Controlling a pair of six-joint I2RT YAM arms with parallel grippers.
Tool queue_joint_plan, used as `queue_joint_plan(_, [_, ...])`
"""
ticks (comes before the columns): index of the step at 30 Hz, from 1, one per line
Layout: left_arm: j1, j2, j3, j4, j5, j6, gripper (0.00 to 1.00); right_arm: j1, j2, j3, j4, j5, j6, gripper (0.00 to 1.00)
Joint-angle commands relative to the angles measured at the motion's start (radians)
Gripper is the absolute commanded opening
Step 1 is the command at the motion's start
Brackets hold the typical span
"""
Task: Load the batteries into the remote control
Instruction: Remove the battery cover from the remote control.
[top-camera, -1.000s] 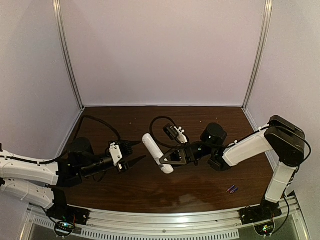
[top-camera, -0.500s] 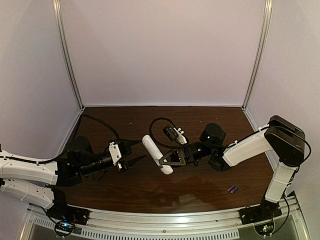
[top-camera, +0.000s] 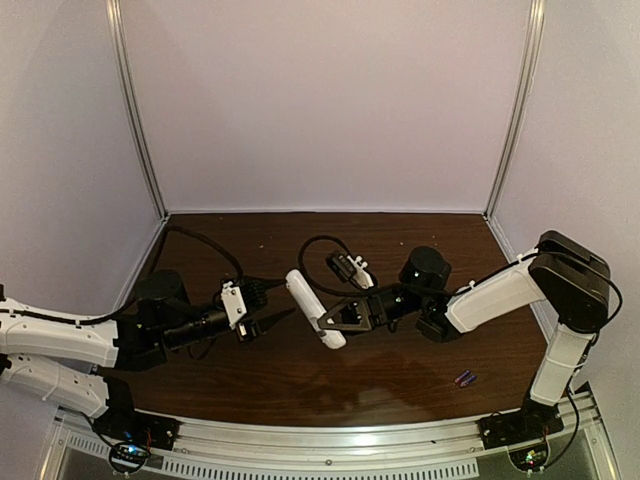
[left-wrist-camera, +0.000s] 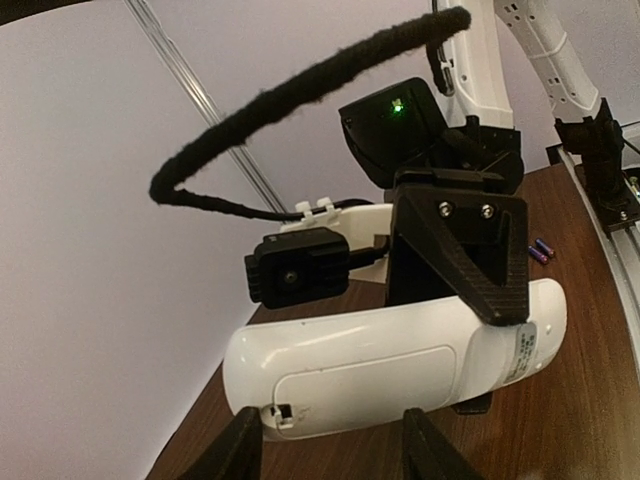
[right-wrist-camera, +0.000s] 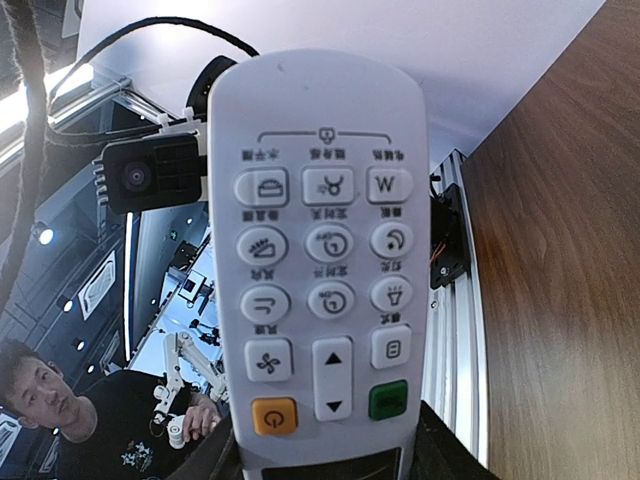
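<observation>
Two batteries (top-camera: 464, 378) lay tiny on the worktop (top-camera: 300, 385) from above; right jaws pinched the remote control (top-camera: 306, 296) aloft, left jaws spread beside it. Left wrist: its back, partly masked. Right wrist: buttons, lower end cropped.

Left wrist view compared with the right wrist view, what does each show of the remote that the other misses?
Only the left wrist view: the back of the remote control, with its battery cover on, and the batteries on the table beyond. Only the right wrist view: its button face, with an orange button and a green button. Both: the remote held in the right jaws.
</observation>
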Motion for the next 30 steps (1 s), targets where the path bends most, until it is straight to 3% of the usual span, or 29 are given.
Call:
queue_joint_plan(1, [0.004,0.02,0.028,0.006,0.025,0.006,0.48,0.008,0.001,-0.001,0.031,0.01,-0.011,0.26])
queue_joint_plan(12, [0.003,0.061,0.054,-0.031,0.036,0.012,0.47,0.008,0.002,0.001,-0.003,0.019,-0.033,0.26])
queue_joint_plan(30, [0.0,0.051,0.052,-0.121,0.04,0.035,0.35,-0.019,-0.019,-0.005,-0.092,0.017,-0.1,0.25])
